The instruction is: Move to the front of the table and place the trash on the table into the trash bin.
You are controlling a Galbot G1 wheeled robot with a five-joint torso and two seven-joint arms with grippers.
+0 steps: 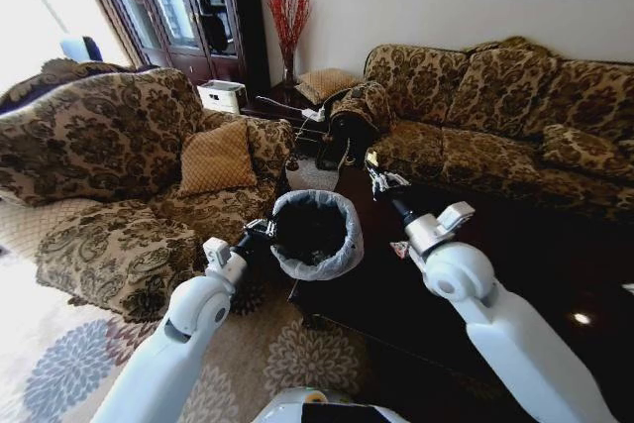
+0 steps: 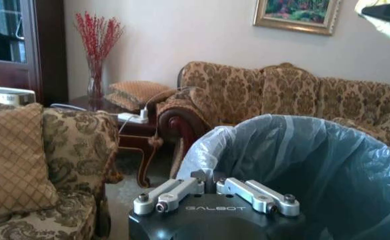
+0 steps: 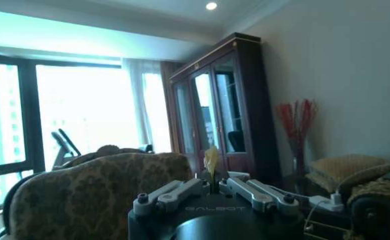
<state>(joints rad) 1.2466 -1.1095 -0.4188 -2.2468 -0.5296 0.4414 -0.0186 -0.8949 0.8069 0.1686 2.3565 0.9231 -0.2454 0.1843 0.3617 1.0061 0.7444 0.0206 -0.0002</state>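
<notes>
The left gripper [image 1: 265, 232] pinches the bin [image 1: 315, 235] rim at the table's [image 1: 515, 274] left edge. The right gripper [image 1: 374, 177], raised beyond it, nips what looks like a yellowish scrap [image 3: 211, 159]; better to centre it over the bin before letting go.

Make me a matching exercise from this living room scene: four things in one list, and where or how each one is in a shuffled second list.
Things:
1 trash bin
2 left gripper
3 right gripper
4 cushion

States:
A shut on a pale scrap
B lined with a bluish bag
C at the bin's rim
D lying on the armchair

Pairs: 1-B, 2-C, 3-A, 4-D
</notes>
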